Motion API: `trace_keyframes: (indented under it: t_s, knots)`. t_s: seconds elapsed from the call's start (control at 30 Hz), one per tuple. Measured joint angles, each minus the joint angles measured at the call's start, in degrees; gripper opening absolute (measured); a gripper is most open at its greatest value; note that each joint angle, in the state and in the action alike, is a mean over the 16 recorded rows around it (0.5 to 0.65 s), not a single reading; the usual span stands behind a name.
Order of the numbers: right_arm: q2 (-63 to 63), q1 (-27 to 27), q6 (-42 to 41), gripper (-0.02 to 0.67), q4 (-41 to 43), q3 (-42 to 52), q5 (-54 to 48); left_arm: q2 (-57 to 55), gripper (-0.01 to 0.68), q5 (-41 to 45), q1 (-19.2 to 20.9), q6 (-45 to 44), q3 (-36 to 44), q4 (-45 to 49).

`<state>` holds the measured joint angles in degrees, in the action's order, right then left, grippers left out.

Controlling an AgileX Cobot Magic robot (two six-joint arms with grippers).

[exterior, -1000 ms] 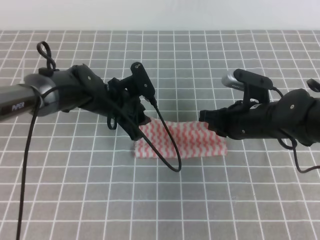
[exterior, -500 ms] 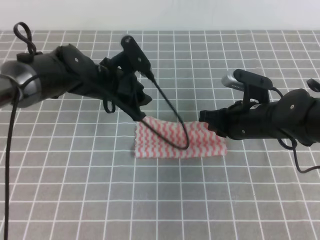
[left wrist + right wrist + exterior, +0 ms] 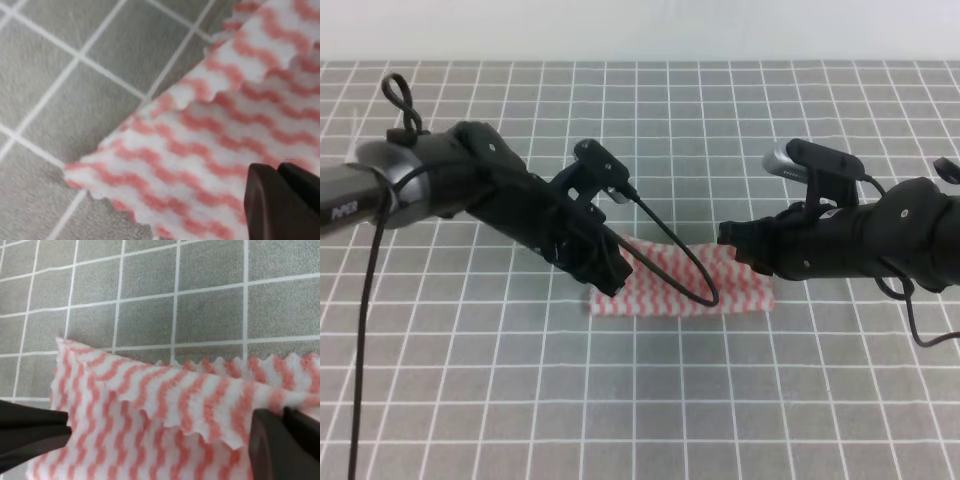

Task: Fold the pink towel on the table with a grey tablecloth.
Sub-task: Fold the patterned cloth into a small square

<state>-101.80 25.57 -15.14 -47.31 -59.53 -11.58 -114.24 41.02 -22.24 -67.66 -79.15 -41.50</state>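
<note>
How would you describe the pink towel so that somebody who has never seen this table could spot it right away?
Start from the table with a grey tablecloth, ruled all over with thin white lines. Near its middle, between the two black arms, lies the pink towel, a small folded cloth several grid squares wide. It is the only patterned item there: wavy pink and white stripes with zigzag-cut edges.

Lab test bench — grid-printed grey tablecloth point(image 3: 820, 380), plain white backdrop point(image 3: 640, 30).

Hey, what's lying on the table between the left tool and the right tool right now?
Only the pink towel, folded on the grey tablecloth, spans the stretch between the left tool and right tool, with the left arm's black cable looping over it, in the exterior high view.
</note>
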Motion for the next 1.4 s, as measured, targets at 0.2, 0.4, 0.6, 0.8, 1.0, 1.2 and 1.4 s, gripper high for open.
trace_keyframes:
  t_s: [0.2,0.4,0.6,0.8,1.0,1.2,1.4]
  knots:
    - [0.02,0.0,0.06,-0.015,-0.06,0.0,-0.12,-1.18,0.001,1.32,0.0,0.74,0.0,0.04]
    - [0.05,-0.01,0.2,-0.015,-0.12,0.0,-0.26,-1.6,0.0,2.3,0.0,0.81,-0.02,0.1]
    - [0.0,0.0,0.26,-0.015,-0.15,0.0,-0.56,-1.75,0.0,2.55,0.0,0.95,-0.07,0.18]
    - [-0.05,0.01,0.29,-0.015,-0.16,-0.01,-0.99,-1.89,0.0,2.56,0.0,1.17,-0.09,0.27]
    - [-0.02,-0.36,0.29,-0.014,-0.3,0.0,-1.4,-2.55,0.0,3.1,0.0,1.37,-0.04,0.25]
    - [-0.02,-1.32,0.29,-0.014,-0.64,0.0,-2.16,-3.36,0.0,3.54,0.0,1.47,-0.04,0.19]
    - [-0.38,-2.34,0.28,-0.014,-1.14,-0.01,-3.1,-3.93,-0.001,3.94,0.0,1.48,-0.11,0.13]
